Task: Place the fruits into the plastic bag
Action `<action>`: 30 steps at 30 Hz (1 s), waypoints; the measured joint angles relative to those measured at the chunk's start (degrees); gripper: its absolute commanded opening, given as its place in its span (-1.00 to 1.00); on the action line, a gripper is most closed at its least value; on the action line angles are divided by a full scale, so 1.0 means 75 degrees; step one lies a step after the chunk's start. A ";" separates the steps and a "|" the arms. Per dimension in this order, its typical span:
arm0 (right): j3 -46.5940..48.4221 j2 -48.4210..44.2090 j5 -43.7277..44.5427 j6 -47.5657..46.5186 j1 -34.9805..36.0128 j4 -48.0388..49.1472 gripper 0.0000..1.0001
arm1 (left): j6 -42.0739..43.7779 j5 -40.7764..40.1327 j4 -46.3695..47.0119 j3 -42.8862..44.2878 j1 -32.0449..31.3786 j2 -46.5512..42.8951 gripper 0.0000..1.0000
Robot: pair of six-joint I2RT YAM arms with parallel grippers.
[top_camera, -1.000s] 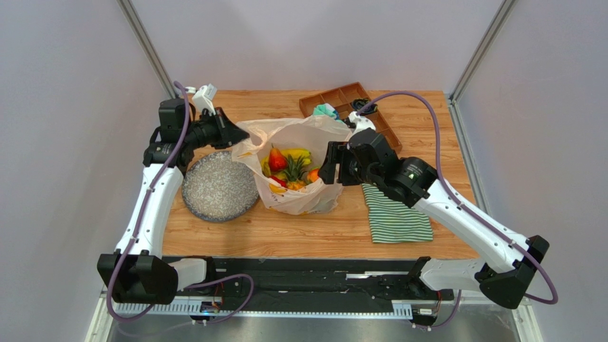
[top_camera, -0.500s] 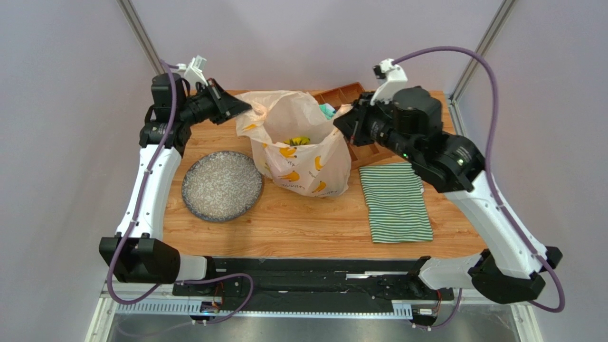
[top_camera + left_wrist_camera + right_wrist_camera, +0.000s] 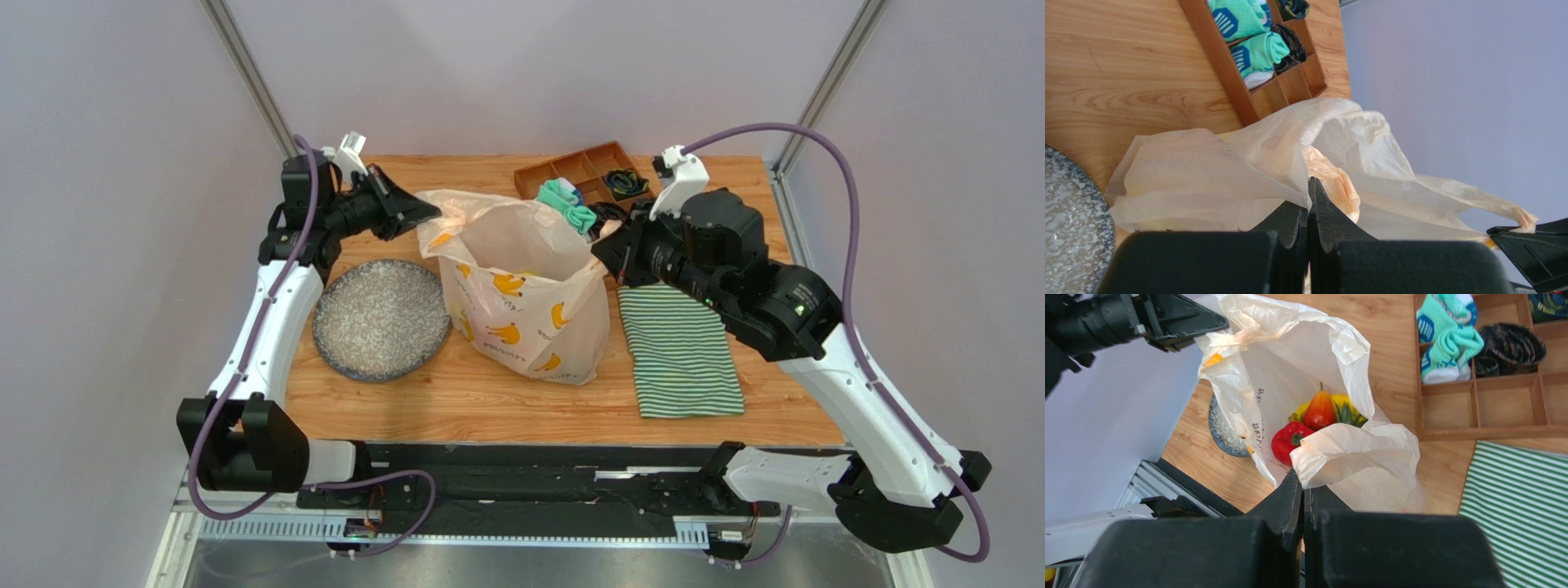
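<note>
From above, the plastic bag [image 3: 530, 312] hides the fruits [image 3: 1316, 415].

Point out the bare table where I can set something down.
Widest free patch: the near strip of table in front of the speckled plate, plastic bag and striped cloth. A smaller one lies behind the bag, left of the wooden tray. Crowded around the bag's top, where left pincer and right pincer grip it.
</note>
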 measured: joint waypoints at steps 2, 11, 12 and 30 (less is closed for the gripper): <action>-0.0358 -0.0020 0.0003 0.0055 0.0000 -0.0032 -0.93 | 0.0221 0.0032 -0.0050 -0.0189 0.0000 -0.0003 -1.00; -0.0924 -0.0041 0.0058 0.0280 0.0000 -0.0329 0.40 | 0.1740 0.0195 -0.0731 -0.0507 0.0000 -0.0221 0.64; -0.0924 -0.0055 0.0047 0.0251 0.0000 -0.0332 0.69 | 0.1900 0.0160 -0.0816 -0.0507 0.0000 -0.0329 0.81; 0.0245 0.0189 -0.1239 -0.0350 -0.2917 -0.0536 1.00 | 0.2771 -0.1757 -0.1160 -0.0044 0.0662 -0.1387 0.92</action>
